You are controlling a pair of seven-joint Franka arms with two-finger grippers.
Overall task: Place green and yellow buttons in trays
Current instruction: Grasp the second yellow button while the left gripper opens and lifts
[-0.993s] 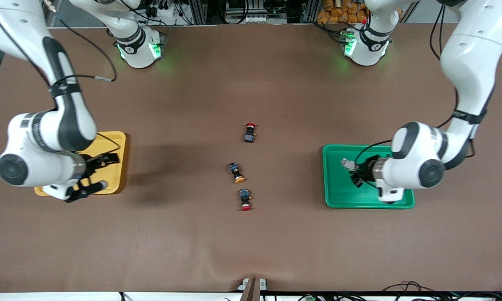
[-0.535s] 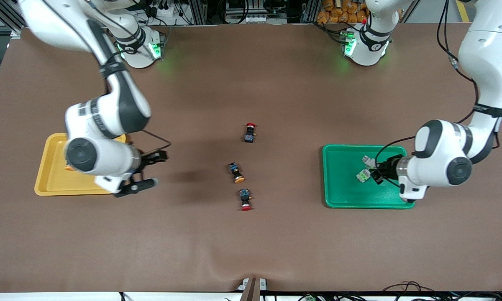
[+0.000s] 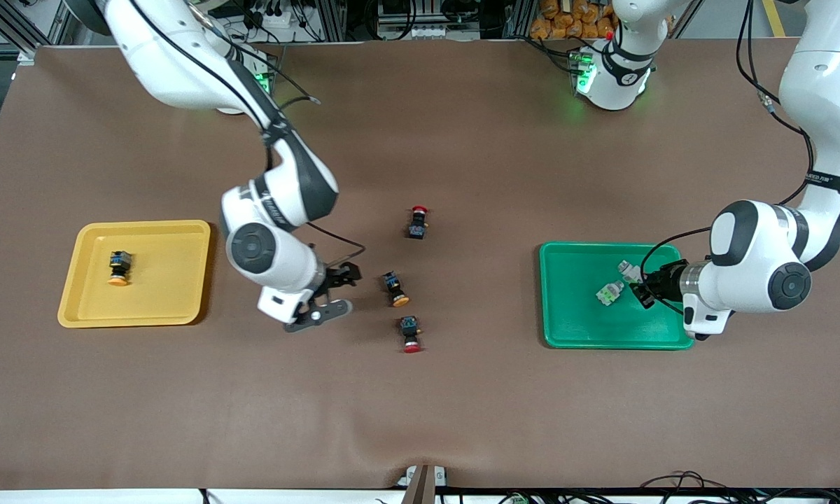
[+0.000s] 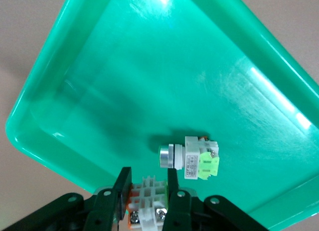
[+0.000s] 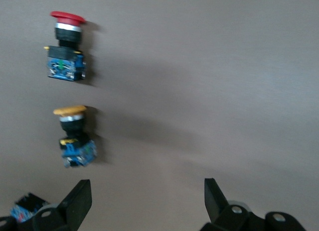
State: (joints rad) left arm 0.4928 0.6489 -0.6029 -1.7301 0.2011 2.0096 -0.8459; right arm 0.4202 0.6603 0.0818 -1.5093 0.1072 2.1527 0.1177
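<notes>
The yellow tray (image 3: 182, 308) holds one yellow button (image 3: 118, 267). A second yellow button (image 3: 395, 288) lies mid-table, also in the right wrist view (image 5: 75, 134). My right gripper (image 3: 350, 288) is open and empty just beside it, on the right arm's side; its jaws (image 5: 145, 188) stand wide apart. The green tray (image 3: 574, 322) holds a green button (image 3: 610, 292), which also shows in the left wrist view (image 4: 192, 156). My left gripper (image 3: 642, 285) is low over this tray (image 4: 124, 66), shut on the other green button (image 3: 628, 269), whose white body (image 4: 149, 198) sits between the jaws.
Two red-capped switches lie mid-table: one (image 3: 418, 222) farther from the front camera than the yellow button, one (image 3: 411, 334) nearer, also seen in the right wrist view (image 5: 65, 44). The brown table (image 3: 462, 420) is bare between the trays and its front edge.
My right arm swung from over the yellow tray to the middle of the table, leaving a yellow button in the tray. My left gripper drew toward the left arm's end with its green button.
</notes>
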